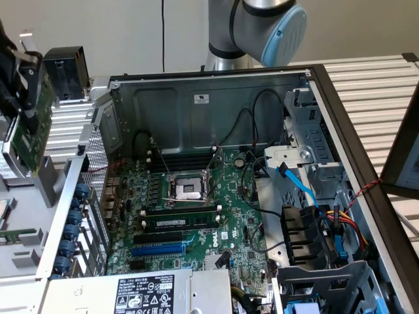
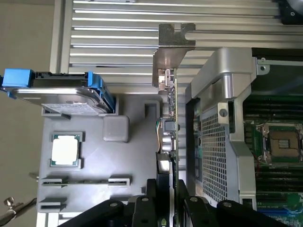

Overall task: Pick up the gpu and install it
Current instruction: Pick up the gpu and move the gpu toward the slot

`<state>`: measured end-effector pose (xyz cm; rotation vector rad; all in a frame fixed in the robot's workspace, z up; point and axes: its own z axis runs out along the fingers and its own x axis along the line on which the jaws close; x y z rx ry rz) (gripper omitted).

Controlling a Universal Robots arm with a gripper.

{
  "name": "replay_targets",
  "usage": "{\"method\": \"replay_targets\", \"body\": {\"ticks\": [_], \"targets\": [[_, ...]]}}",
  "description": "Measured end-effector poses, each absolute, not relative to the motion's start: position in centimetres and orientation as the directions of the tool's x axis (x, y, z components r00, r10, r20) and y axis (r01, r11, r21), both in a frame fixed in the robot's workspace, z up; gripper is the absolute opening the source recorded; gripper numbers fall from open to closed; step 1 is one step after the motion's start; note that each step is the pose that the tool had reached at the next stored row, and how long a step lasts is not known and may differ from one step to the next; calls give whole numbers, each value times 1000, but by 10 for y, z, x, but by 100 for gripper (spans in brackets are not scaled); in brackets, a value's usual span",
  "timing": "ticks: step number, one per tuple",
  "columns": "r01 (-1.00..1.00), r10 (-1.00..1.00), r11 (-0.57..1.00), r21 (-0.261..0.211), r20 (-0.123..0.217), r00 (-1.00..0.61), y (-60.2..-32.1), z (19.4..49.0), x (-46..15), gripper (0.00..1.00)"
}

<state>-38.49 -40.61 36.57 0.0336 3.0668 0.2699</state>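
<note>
The gpu [image 1: 29, 127] is a small green card, hanging in the air at the exterior view's left, outside the open computer case [image 1: 216, 98]. My gripper [image 1: 21, 88] is shut on it from above. In the wrist view the gpu [image 2: 171, 109] is seen edge-on between my fingers [image 2: 158, 191], its silver bracket [image 2: 171, 56] at the far end. It hovers over the right part of the grey parts tray [image 2: 94, 156], beside the case's perforated side wall [image 2: 215, 151]. The large green motherboard [image 1: 196, 209] lies inside the case, with a blue expansion slot [image 1: 157, 249] near its front.
The tray holds a CPU chip [image 2: 65, 150] and a hard drive in blue rails [image 2: 61, 92]. A black cooler [image 1: 65, 72] sits behind the tray. Cables, a drive cage [image 1: 314, 248] and the power supply [image 1: 144, 291] crowd the case. The arm's base [image 1: 262, 26] stands behind the case.
</note>
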Motion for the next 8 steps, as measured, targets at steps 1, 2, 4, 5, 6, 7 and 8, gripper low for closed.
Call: {"method": "replay_targets", "body": {"ticks": [1,2,4,5,6,7,8], "targets": [[15,26,984,175,-60,-998,-406,370,-383,27],[15,26,984,175,-58,-998,-406,375,-380,27],[16,26,984,175,-54,-998,-407,384,-375,27],[16,25,984,175,-52,-998,-407,388,-373,27],[16,25,984,175,-49,-998,-408,391,-370,27],[17,25,984,175,-46,-999,-408,395,-367,27],[17,25,984,175,-43,-999,-408,398,-365,27]]}}
